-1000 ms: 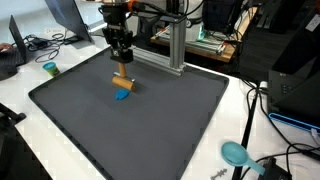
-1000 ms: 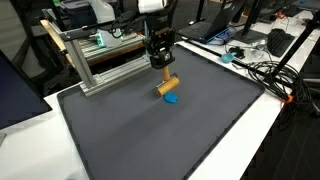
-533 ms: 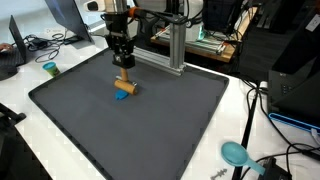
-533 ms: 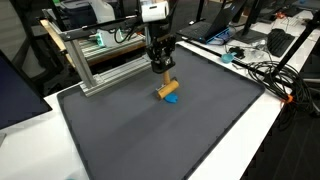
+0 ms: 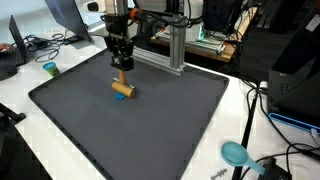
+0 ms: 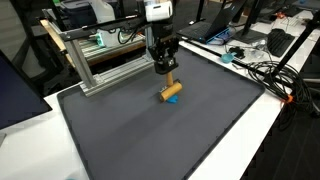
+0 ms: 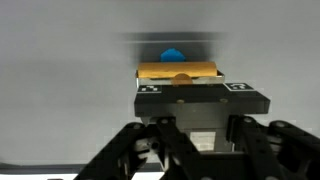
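My gripper (image 5: 122,66) (image 6: 165,70) hangs over the back part of a dark grey mat (image 5: 150,130) (image 6: 150,130). It is shut on a tan wooden roller (image 5: 122,87) (image 6: 171,91), held just above or on a small blue object (image 5: 119,97) (image 6: 175,100) that lies on the mat. In the wrist view the roller (image 7: 180,72) sits crosswise at the tips of the gripper (image 7: 195,90), and the blue object (image 7: 173,54) peeks out beyond it. Whether roller and blue object touch cannot be told.
An aluminium frame (image 5: 175,45) (image 6: 95,60) stands at the mat's back edge. A teal cup (image 5: 50,69) and a teal round object (image 5: 236,153) lie off the mat on the white table. Cables and laptops lie around the edges.
The gripper has come down a little with the wooden roller. The roller now covers more of the blue object than before.
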Tool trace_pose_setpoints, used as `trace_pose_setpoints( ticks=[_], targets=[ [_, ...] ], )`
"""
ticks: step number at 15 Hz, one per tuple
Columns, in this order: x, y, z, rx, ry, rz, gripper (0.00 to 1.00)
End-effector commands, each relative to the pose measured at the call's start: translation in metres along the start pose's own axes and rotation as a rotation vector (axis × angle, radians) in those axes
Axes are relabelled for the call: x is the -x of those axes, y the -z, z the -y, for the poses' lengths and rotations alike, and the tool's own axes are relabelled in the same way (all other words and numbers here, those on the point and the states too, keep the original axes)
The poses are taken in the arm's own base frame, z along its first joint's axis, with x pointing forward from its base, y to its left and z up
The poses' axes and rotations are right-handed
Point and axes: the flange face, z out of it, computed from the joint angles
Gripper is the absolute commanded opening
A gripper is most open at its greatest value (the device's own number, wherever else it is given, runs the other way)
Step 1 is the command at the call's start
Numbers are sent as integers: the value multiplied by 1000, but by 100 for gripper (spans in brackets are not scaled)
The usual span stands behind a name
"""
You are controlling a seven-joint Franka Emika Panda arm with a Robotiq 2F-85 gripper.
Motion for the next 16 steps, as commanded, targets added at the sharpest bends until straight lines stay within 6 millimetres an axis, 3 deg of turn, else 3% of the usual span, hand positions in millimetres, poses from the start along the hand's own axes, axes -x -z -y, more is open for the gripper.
trace_pose_setpoints(
  ticks=[1, 11, 16],
  targets=[
    [-7, -20, 6, -1, -14, 0, 22],
    [-17, -21, 3, -21, -28, -18, 22],
    [-25, 2, -4, -32, -58, -87, 22]
  ],
)
